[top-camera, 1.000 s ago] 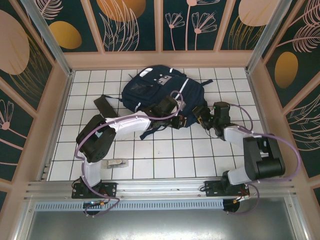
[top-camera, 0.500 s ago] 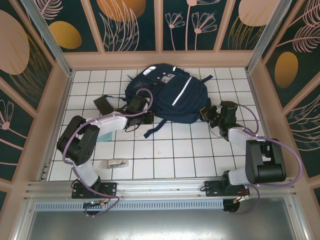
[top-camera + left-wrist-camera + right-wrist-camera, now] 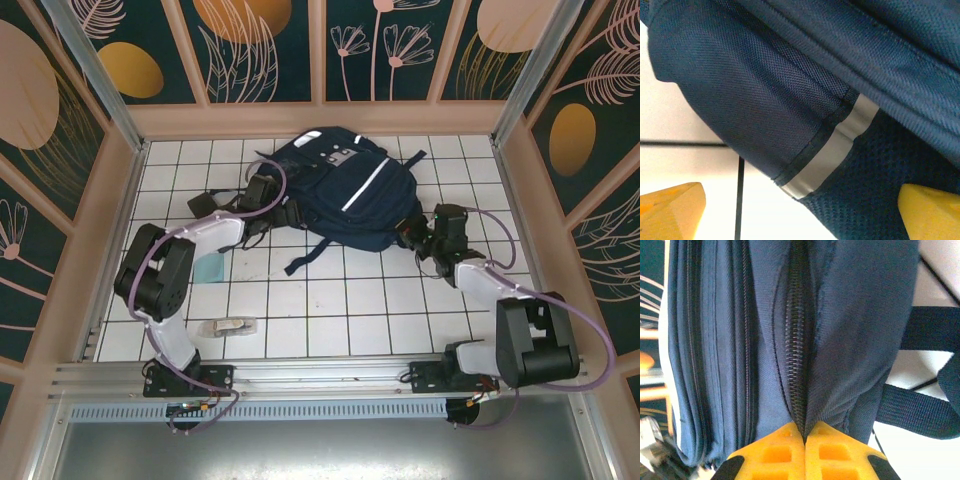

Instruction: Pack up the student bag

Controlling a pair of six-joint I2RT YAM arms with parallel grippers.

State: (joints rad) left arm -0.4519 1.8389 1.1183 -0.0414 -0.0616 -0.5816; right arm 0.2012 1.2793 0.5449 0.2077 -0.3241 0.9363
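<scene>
Top external: backpack (image 3: 340,190) lying at far middle of tiled table (image 3: 330,310), straps trailing toward near edge. Left claw (image 3: 272,200) at its left side, spread wide around fabric with silver stripe (image 3: 835,150), gripping nothing. Right claw (image 3: 405,228) at lower right corner, pressed together right on zipper (image 3: 799,340); can't tell whether tab is caught. Looks like the bag-straightening step. Next: clamp left to anchor, open right, gently, to turn the whole bag straight.
</scene>
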